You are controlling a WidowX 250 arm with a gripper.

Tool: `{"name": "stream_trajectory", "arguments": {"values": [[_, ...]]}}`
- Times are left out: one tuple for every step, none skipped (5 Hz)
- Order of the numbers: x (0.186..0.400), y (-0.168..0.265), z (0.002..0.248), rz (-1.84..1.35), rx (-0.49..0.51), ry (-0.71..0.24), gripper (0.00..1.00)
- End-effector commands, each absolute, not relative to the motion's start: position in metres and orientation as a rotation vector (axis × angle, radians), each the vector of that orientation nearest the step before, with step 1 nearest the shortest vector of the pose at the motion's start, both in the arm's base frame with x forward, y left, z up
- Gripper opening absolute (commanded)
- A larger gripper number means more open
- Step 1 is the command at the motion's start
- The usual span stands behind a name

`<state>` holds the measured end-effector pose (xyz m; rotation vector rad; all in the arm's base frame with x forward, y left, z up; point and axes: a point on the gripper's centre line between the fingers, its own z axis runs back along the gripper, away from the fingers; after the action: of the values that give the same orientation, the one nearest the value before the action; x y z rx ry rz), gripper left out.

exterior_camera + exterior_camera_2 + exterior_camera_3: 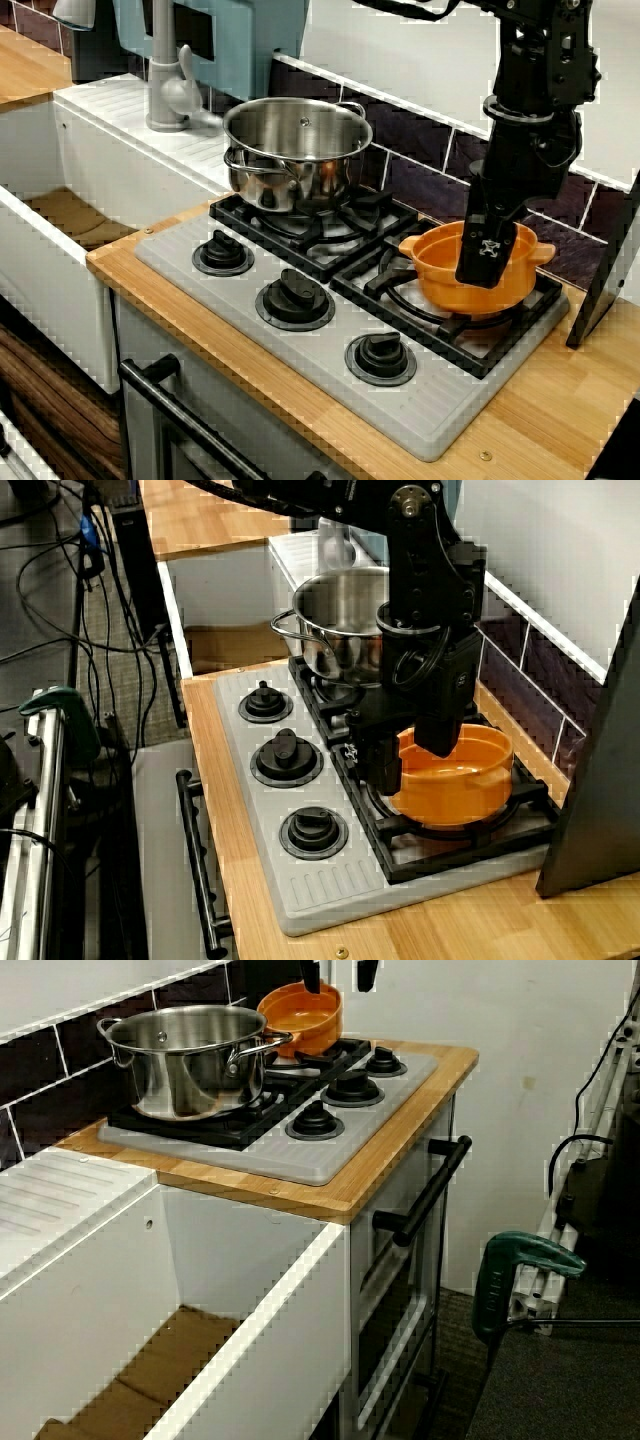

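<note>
Front view: orange pot [445, 280] is seen upright on the right-hand grate of the hob [330, 350]. It is round and low-walled, with two small lugs at the rim. The gripper [480, 272] is placed at the rim, one finger overlapping the near wall. The second finger is hidden, so jaw spacing can't be read here. A steel pot [297, 150] is set on the left grate, apart from the orange pot. Three knobs [295, 297] are lined along the hob front. The hob is let into a wooden bench [560, 400]. A white sink [60, 260] and grey tap [168, 90] are seen at left, dark tiles [430, 190] behind.

Side view: the gripper [411, 768] is shown open, astride the orange pot [460, 785] wall, one finger just outside it and the other inside. Nothing is seen clamped. Cables [60, 600] are strewn on the floor at left.

Sink-end view: only the fingertips of the gripper [340, 985] are caught at the top edge, well apart, over the orange pot [300, 1015], which is partly masked by the steel pot [185, 1060]. A black oven handle [430, 1195] is fitted below the bench [300, 1190]. A green clamp [525, 1260] is seen at right.
</note>
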<state>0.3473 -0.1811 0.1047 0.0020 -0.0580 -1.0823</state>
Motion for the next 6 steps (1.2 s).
{"name": "stream_trajectory", "arguments": {"values": [[0.340,-0.182,0.105,-1.034,0.009,-0.073,1.00],[0.341,-0.181,0.097,-1.023,0.008,-0.060,1.00],[0.340,-0.184,0.089,-1.027,0.012,-0.045,1.00],[0.339,-0.185,0.081,-1.026,0.016,-0.037,0.43],[0.339,-0.181,0.078,-1.005,0.007,-0.042,0.00],[0.340,-0.175,0.082,-0.993,0.001,-0.049,0.00]]}}
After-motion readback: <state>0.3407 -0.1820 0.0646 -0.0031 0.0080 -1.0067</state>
